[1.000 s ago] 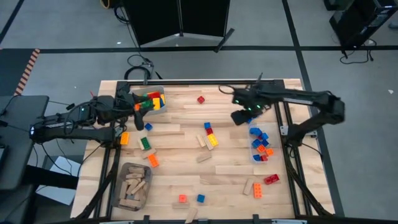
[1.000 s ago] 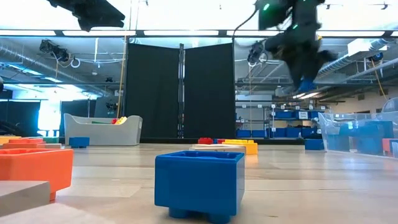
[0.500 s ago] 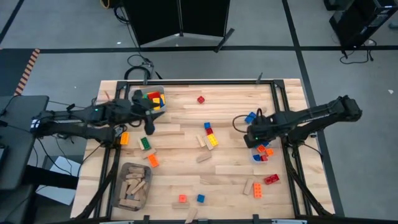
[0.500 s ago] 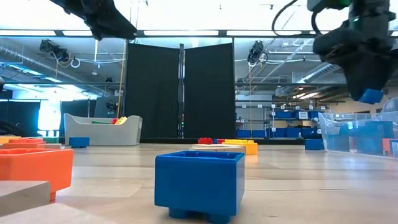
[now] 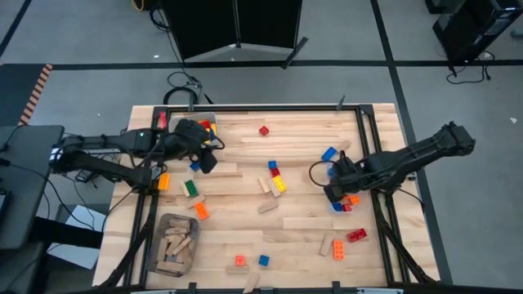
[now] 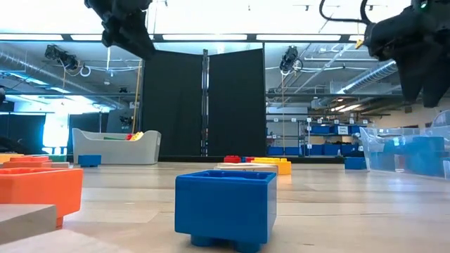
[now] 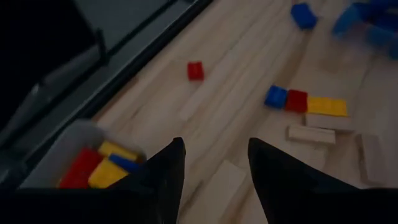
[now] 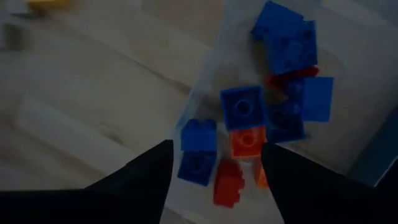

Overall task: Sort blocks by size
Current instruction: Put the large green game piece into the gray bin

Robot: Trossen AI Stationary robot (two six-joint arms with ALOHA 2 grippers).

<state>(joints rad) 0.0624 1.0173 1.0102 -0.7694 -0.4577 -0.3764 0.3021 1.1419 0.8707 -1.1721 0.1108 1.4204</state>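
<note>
Two grippers, both parted and empty: left gripper point(image 5: 206, 160) near the light bin point(image 5: 189, 122), yellow-red-blue bricks point(image 7: 306, 102) lying ahead, long axis crosswise. Right gripper point(image 5: 337, 189) over the clear bin point(image 8: 205, 74), small blue brick point(image 8: 242, 107) directly below.

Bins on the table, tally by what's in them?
Holding studded bricks: 2 (light bin, clear bin)
Holding wooden pieces: 1 (grey bin)
Total: 3 bins
</note>
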